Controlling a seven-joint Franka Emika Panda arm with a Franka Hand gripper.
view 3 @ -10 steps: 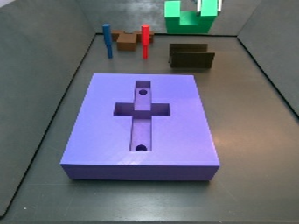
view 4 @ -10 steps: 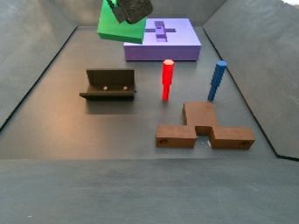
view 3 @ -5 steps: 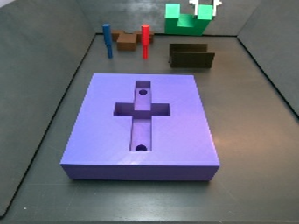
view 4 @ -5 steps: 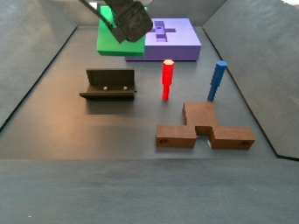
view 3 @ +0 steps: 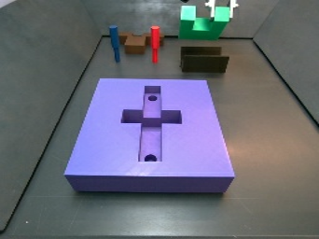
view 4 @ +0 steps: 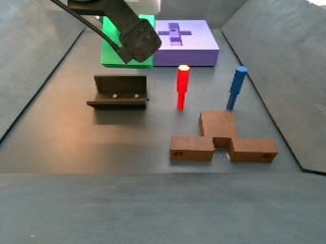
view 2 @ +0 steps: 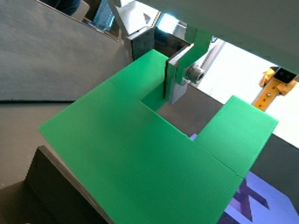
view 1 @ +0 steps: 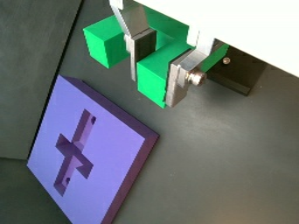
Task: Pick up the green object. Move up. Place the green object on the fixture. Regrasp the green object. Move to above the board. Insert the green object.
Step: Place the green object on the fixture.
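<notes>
Green object (view 1: 140, 54) hangs clamped in the gripper (view 1: 158, 66) above the fixture (view 3: 203, 60) — not yet seated. Lowered off-centre, the block's bottom edge could catch the fixture's wall — twisting the block.

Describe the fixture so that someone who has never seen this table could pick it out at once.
Start from the big purple board at one end of the floor; the gripper holds the green object in the air beside it. Below the gripper, on the floor, stands the fixture: a dark holder with two facing walls and a slot between. Unlike the red peg, blue peg and brown blocks nearby, it is near-black and angular.
</notes>
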